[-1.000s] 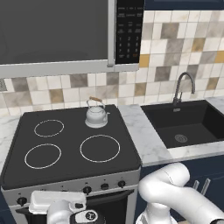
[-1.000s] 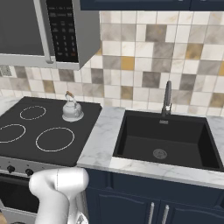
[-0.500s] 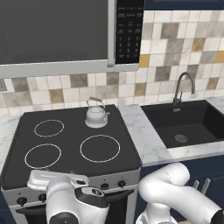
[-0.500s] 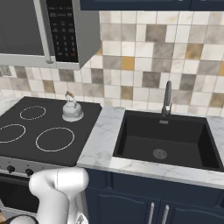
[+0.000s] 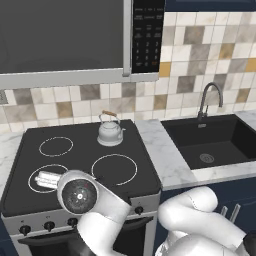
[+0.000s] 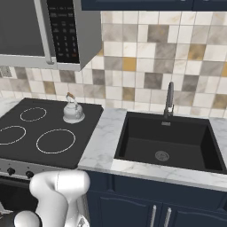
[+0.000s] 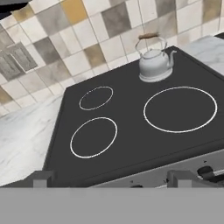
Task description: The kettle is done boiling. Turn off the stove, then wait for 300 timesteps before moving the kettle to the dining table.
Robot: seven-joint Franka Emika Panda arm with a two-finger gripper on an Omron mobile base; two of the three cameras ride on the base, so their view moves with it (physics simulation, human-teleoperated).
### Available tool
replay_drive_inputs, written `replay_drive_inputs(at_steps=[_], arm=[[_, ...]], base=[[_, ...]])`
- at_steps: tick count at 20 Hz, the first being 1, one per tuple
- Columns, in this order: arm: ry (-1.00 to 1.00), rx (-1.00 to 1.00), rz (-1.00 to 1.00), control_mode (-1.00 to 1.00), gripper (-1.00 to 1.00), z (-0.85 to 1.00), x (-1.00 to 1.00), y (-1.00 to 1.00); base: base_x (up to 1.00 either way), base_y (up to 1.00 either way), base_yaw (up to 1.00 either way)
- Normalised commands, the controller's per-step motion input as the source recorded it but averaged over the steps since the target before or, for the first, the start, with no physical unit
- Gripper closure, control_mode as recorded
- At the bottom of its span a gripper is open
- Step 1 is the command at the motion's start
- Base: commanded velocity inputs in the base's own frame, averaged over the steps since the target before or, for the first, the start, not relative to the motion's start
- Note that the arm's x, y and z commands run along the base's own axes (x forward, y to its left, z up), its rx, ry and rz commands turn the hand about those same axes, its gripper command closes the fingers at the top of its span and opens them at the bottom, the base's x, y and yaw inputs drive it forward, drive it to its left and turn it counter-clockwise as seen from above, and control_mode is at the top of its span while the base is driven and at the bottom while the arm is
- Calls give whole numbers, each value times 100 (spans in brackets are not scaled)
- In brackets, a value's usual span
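Kettle [image 5: 110, 131] on the back right burner of the stove [image 5: 80, 165], close to the tiled backsplash [image 5: 210, 55]; small, squat, silver-grey, with a rounded body, a small lid knob, a short spout and an arched brown-orange handle standing upright over the lid. Seen from the right base view as the same small metal pot [image 6: 73, 111] at the rear corner of the black glass, just beside the marble countertop [image 6: 104, 142]. From the hand view, kettle [image 7: 154, 63] sits at the far corner of the cooktop, spout towards the right of that view, handle arched above, touching nothing but the glass under it. Three other white ring burners bare. Row of black front knobs [image 5: 47, 226] along the steel front panel, below the glass. Gripper [image 7: 111, 181] low at the front edge of the stove, jaws spread wide with nothing between them, the two dark fingertips [image 7: 41, 179] far apart at the bottom of the hand view, well away from the kettle. White arm [image 5: 95, 205] bent across the front of the range in the left base view. Dark microwave [image 5: 75, 40] above the stove; black sink [image 5: 215, 142] with a curved faucet [image 5: 207, 100] to the right, set in the marble countertop.
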Motion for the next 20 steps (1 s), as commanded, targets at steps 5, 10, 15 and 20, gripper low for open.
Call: replay_drive_inputs(at_steps=[5, 10, 15, 20], arm=[[20, -1, 0, -100, -100, 32, 0, -16], [8, -8, 0, -100, -100, 18, 0, -30], [2, -7, 0, -100, -100, 14, 0, -40], [0, -7, 2, -100, -100, 16, 0, -39]], base=[[0, 0, 0], [0, 0, 0], [0, 0, 0], [0, 0, 0]])
